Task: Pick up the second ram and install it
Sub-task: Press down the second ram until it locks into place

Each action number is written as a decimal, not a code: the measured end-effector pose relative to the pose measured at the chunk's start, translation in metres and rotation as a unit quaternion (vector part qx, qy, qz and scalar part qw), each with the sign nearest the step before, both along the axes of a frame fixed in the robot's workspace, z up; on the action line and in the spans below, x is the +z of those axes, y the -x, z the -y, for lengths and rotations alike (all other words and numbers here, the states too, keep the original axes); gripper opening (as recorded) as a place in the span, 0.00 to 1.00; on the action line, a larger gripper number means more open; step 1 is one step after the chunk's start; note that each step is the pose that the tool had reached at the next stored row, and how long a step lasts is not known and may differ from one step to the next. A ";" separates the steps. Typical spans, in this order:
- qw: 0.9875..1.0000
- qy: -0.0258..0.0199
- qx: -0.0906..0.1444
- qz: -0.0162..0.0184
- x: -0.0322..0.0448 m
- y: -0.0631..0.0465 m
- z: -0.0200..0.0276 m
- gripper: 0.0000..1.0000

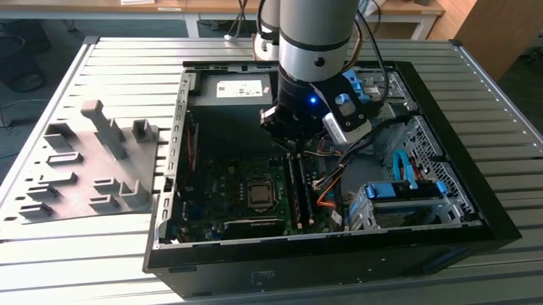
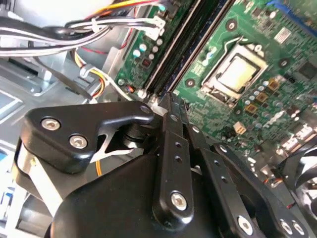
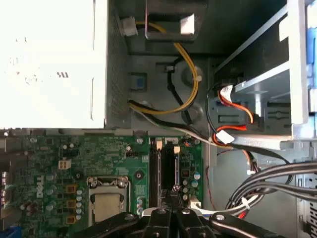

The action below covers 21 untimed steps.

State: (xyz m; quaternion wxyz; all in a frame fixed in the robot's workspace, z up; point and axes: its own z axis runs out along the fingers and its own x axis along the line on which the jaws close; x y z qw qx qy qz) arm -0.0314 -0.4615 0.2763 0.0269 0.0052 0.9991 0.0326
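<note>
My gripper [image 1: 293, 147] reaches down into the open computer case [image 1: 170, 210], over the memory slots beside the processor socket [image 1: 257, 190]. Its fingers are shut, and their tips [image 2: 170, 99] come together at the top edge of the second ram [image 3: 176, 168]. This long dark strip stands in the slot farther from the socket. The other, darker memory strip [image 3: 158, 168] sits in the neighbouring slot, also seen from outside [image 1: 292, 187]. I cannot tell whether the fingertips press on the second ram or hover just above it.
The power supply [image 3: 49, 59] lies beyond the slots' far end. Bundled cables [image 3: 267, 181] run close beside the slots. A blue drive cage [image 1: 398, 197] fills the case's corner at the exterior view's right. A grey parts tray [image 1: 85, 171] lies outside the case at the exterior view's left.
</note>
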 end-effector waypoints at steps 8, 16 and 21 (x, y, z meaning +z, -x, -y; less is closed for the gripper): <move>1.000 -0.005 0.000 0.000 0.0000 0.000 0.0000 0.10; 1.000 -0.005 0.000 0.000 0.0000 0.000 0.0001 0.10; 1.000 -0.007 0.000 0.000 0.0000 0.000 0.0001 0.10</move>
